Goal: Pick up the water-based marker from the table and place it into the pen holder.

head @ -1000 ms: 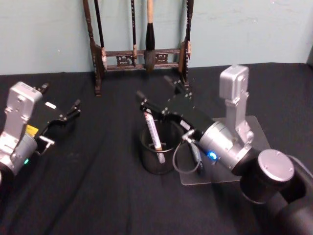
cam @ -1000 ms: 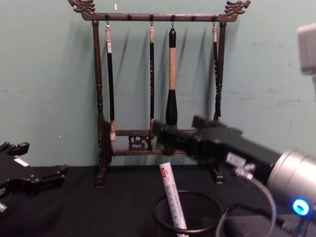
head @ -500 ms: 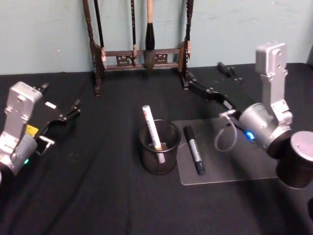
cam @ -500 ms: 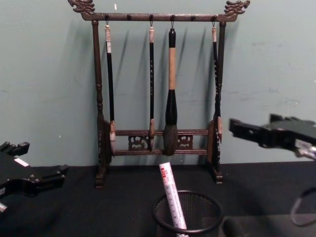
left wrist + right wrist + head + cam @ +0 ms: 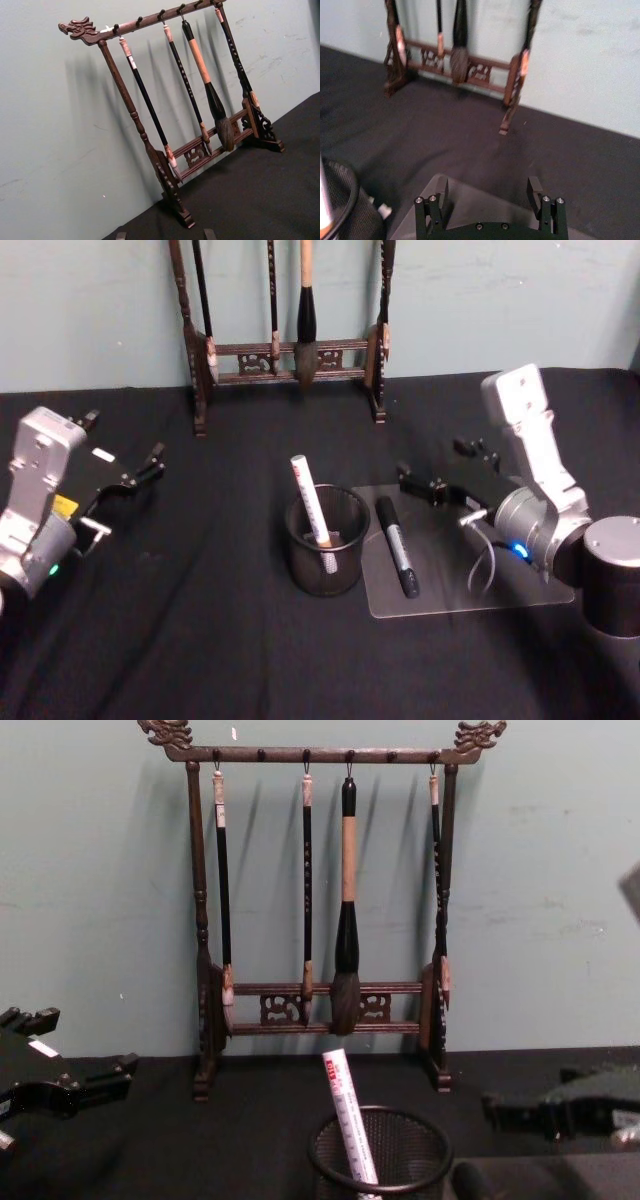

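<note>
The right gripper (image 5: 432,466) has pulled away from above the pen holder, where it was earlier, and now sits lower at the right of the head view, over the far edge of the clear plate (image 5: 450,592). The water-based marker (image 5: 311,502) has not shifted since the earlier frames. It stands in the pen holder (image 5: 322,565) at the centre of the head view, its white barrel leaning toward the upper left and rising above the rim. In the right wrist view the right gripper (image 5: 487,189) has its two fingers spread wide apart with nothing between them, and the pen holder (image 5: 347,212) lies at the lower left corner. In the chest view the same gripper (image 5: 530,1098) is low at the right edge, well to the right of the marker (image 5: 346,1118) and the mesh cup (image 5: 405,1162). A black marker (image 5: 397,546) lies on the plate just right of the pen holder, apart from it. The left gripper (image 5: 125,437) is at the left edge of the head view above the black cloth (image 5: 200,630), fingers apart and empty, well away from the cup. In the chest view the left gripper (image 5: 85,1048) is at the lower left, left of the rack (image 5: 320,988).
</note>
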Controlling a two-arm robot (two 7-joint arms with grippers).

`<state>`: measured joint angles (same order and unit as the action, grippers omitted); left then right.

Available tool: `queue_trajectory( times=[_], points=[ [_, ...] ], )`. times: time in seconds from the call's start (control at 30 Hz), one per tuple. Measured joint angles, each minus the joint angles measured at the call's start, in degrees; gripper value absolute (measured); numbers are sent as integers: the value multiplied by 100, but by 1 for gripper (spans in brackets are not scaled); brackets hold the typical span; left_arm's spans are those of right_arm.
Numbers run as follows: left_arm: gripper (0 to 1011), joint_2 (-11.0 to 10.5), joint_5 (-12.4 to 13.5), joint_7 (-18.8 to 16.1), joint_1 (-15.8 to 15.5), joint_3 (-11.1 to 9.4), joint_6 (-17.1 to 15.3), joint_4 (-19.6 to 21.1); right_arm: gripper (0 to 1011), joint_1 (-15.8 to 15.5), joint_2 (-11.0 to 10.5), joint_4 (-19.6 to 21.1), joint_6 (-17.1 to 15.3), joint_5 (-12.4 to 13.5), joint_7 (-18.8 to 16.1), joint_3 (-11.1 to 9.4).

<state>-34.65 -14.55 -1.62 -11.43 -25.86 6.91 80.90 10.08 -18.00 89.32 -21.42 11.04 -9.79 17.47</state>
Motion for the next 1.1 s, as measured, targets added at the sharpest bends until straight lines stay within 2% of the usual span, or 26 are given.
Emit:
queue_trajectory(
  times=[0.3,0.6,1.1],
  points=[
    [1001,0,0,0,0,0,0,-1,1002,70,88,-169,-327,-263,-106,205],
    [1001,0,0,0,0,0,0,0,1002,171,294,-420,-432,-433,-114,262],
    [1001,0,0,0,0,0,0,0,1002,216,476,-624,-497,-622,-236,262]
  ],
)
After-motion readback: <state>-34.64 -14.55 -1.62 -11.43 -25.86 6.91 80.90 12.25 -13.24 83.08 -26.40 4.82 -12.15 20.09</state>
